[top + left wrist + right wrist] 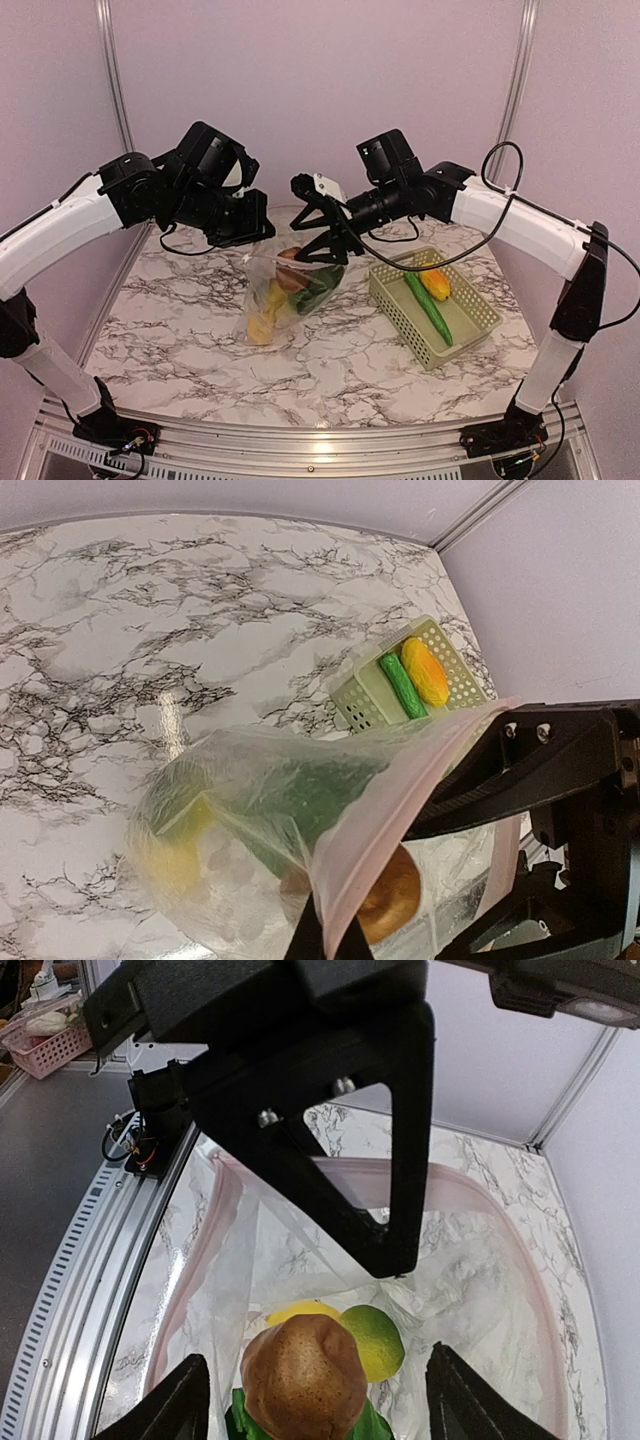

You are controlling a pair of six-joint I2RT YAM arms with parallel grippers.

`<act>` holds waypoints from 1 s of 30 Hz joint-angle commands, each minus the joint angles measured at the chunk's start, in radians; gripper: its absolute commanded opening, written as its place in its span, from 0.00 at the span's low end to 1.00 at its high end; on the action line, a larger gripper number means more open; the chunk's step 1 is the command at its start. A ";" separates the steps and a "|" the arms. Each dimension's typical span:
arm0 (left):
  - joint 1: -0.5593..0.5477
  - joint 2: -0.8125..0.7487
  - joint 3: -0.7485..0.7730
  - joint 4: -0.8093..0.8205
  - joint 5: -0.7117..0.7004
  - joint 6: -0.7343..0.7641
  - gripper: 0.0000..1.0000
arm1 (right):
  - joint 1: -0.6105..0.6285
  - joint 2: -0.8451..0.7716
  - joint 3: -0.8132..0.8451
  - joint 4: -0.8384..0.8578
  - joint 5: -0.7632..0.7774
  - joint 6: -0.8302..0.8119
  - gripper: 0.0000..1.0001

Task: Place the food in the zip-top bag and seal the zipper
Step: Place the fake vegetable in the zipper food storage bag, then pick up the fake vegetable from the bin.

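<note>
Right tool (322, 238) above zip-top bag (272, 300)

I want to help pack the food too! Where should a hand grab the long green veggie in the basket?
Grip the long green vegetable around its middle, coming straight down from above and closing across its thin width. It lies flat along the basket, whose walls would likely block a sideways reach. The orange-yellow piece lies beside its far end, so the middle looks freer.
</note>
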 commanded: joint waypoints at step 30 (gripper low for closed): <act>-0.004 -0.041 -0.047 0.000 0.005 0.047 0.04 | 0.127 -0.051 0.026 -0.323 0.160 -0.316 0.42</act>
